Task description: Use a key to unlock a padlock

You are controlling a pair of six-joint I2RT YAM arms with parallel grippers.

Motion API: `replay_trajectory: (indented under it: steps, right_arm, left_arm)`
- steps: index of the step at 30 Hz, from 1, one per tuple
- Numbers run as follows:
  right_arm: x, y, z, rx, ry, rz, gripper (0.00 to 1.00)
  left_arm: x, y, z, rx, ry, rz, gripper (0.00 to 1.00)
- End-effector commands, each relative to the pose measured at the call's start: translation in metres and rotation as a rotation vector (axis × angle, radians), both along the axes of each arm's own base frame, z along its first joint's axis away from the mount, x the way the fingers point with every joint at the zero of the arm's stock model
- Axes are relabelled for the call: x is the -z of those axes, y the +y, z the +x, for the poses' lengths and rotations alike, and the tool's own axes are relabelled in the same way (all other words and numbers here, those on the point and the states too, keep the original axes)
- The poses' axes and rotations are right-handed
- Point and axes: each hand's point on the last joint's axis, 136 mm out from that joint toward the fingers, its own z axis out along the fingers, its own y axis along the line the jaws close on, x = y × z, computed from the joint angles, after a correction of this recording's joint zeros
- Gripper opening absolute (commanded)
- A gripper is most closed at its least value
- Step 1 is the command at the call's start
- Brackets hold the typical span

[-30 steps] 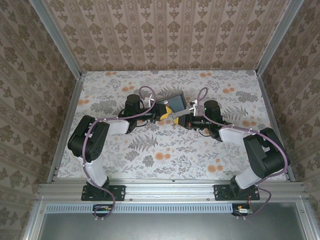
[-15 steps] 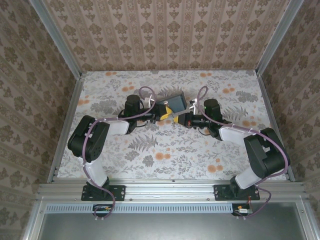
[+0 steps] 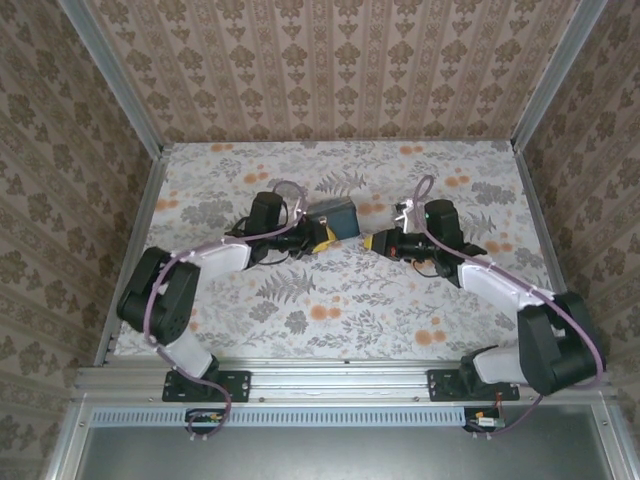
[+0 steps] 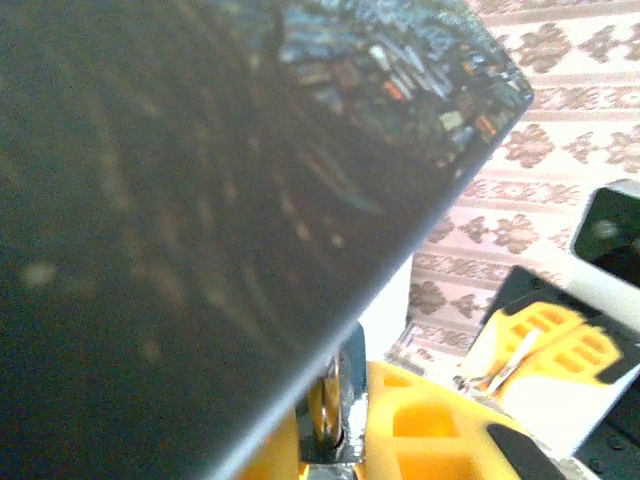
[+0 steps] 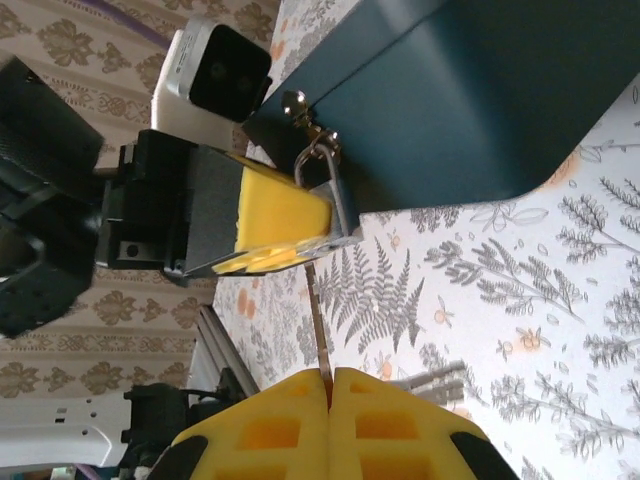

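Note:
The small silver padlock (image 5: 338, 210) hangs by its shackle from the hasp of the dark-blue box (image 5: 480, 90). My left gripper (image 3: 318, 237) is shut on the padlock's body, its yellow pads (image 5: 280, 220) on either side. In the left wrist view the padlock (image 4: 335, 395) sits between those pads under the box (image 4: 200, 180). My right gripper (image 5: 328, 378) is shut on the thin key (image 5: 318, 315). The key points up at the padlock's underside, with its tip right at the lock. In the top view the right gripper (image 3: 372, 242) faces the left one beside the box (image 3: 335, 215).
The floral tablecloth (image 3: 330, 310) spreads in front of the grippers. Patterned walls and aluminium side rails (image 3: 135, 250) close in the table. A few pale thin rods (image 5: 435, 378) lie on the cloth near my right gripper.
The left gripper has moved lower over the table, and the right one has risen a little. The right gripper has shifted a little right. The box now looks flatter and slightly further left.

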Motion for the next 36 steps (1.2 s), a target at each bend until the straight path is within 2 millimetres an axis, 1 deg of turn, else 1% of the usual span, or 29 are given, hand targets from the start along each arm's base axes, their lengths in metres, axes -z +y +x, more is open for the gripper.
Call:
replay_trajectory:
  steps: [1,5,9,14,17,20,22,28,30,32,34,36]
  right_arm:
    - [-0.025,-0.011,-0.007,0.009,-0.047,-0.059,0.0]
    - [-0.033,-0.015,-0.009,0.015,-0.042,-0.073,0.0]
    - [-0.037,-0.016,-0.011,0.019,-0.032,-0.072,0.0]
    - [-0.042,-0.016,-0.014,0.006,-0.028,-0.081,0.0]
    - [-0.043,-0.016,-0.015,-0.003,-0.025,-0.09,0.0]
    - [-0.044,-0.015,-0.014,-0.013,-0.018,-0.093,0.0]
    - [-0.042,-0.014,-0.014,-0.017,-0.014,-0.094,0.0]
    - [-0.04,-0.013,-0.011,-0.019,-0.008,-0.094,0.0]
    - [-0.04,-0.013,-0.009,-0.019,-0.006,-0.093,0.0]
    - [-0.039,-0.012,-0.008,-0.021,-0.007,-0.097,0.0]
    - [-0.038,-0.011,-0.006,-0.024,-0.004,-0.097,0.0]
    - [-0.036,-0.01,-0.004,-0.025,-0.001,-0.1,0.0]
  left_arm:
    - [-0.029,0.015,-0.022,-0.028,0.021,0.126,0.01]
    - [-0.028,0.022,-0.035,-0.136,0.199,0.073,0.0]
    - [-0.028,0.026,-0.043,-0.195,0.303,0.068,0.0]
    - [-0.028,0.015,-0.045,-0.216,0.381,0.052,0.0]
    - [-0.021,0.009,-0.043,-0.235,0.434,0.028,0.0]
    - [-0.014,0.007,-0.038,-0.256,0.47,0.015,0.01]
    - [-0.013,0.009,-0.032,-0.261,0.474,0.013,0.07]
    - [-0.014,0.021,-0.021,-0.257,0.456,0.038,0.28]
    - [-0.015,0.023,-0.021,-0.251,0.451,0.039,0.36]
    - [-0.017,0.026,-0.023,-0.239,0.442,0.05,0.43]
    - [-0.022,0.03,-0.026,-0.224,0.42,0.069,0.47]
    - [-0.028,0.034,-0.029,-0.205,0.396,0.081,0.5]
